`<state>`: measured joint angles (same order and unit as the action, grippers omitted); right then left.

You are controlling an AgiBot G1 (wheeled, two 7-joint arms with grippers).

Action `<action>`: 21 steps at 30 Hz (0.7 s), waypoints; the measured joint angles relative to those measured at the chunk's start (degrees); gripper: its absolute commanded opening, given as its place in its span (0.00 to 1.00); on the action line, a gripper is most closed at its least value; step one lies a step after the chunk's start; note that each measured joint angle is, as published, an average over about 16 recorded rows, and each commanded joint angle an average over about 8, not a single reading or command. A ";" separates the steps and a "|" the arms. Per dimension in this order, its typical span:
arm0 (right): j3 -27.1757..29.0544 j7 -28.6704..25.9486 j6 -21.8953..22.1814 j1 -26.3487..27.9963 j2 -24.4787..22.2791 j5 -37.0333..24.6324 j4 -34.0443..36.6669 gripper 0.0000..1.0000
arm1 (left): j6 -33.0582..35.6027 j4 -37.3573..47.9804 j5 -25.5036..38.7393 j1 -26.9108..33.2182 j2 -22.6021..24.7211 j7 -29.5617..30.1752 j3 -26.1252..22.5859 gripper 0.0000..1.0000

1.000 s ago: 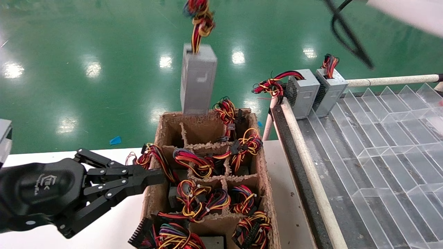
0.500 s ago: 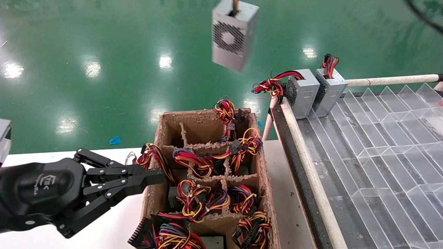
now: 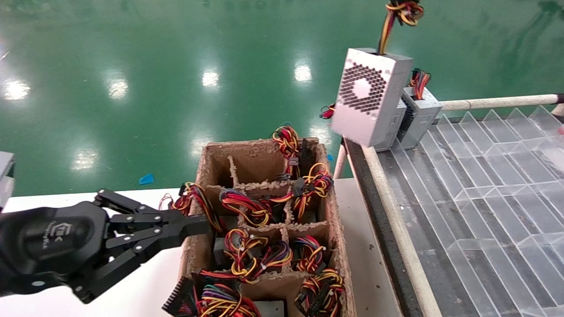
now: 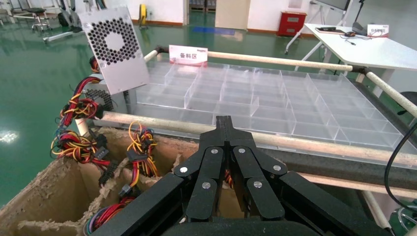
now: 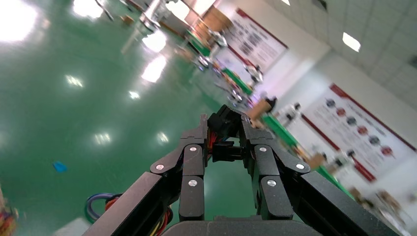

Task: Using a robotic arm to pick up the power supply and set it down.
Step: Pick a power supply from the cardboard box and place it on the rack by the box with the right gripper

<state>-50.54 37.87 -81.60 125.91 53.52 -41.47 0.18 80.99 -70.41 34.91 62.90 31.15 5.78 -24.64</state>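
The power supply, a grey metal box with a round perforated fan grille, hangs in the air over the far-left corner of the clear tray, tilted. It also shows in the left wrist view. It dangles from its yellow-orange-red wire bundle, which runs out of the top of the head view. My right gripper is out of the head view; in its wrist view it is shut on black connectors and wires of that bundle. My left gripper is shut and empty, its tip at the cardboard box's left wall.
A cardboard box with compartments holds several wire bundles and grey units. A clear divided tray lies to the right behind a white pipe rail. Another grey box stands at its far corner, and one is partly hidden behind the hanging unit.
The power supply has swung right and risen slightly, from above the cardboard box to the tray's corner, turning its fan grille toward me. The left arm has not moved.
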 measured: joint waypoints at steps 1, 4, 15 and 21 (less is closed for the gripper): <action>-0.02 0.04 -0.01 0.00 -0.69 -0.03 0.29 0.00 | 0.00 0.00 0.00 0.00 0.00 0.00 0.00 0.00; -0.03 0.15 0.19 0.00 -2.72 -0.02 1.22 0.00 | 0.00 0.00 0.00 0.00 0.00 0.00 0.00 0.00; 0.41 0.29 1.69 -1.51 -8.78 0.64 4.67 0.00 | 0.00 0.00 0.00 0.00 0.00 0.00 0.00 0.00; 0.87 -0.03 1.65 -3.81 -10.59 1.15 6.27 0.00 | 0.00 0.00 0.00 0.00 0.00 0.00 0.00 0.00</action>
<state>-49.67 37.84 -79.95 122.10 42.93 -40.32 6.45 80.99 -70.41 34.91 62.90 31.15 5.78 -24.64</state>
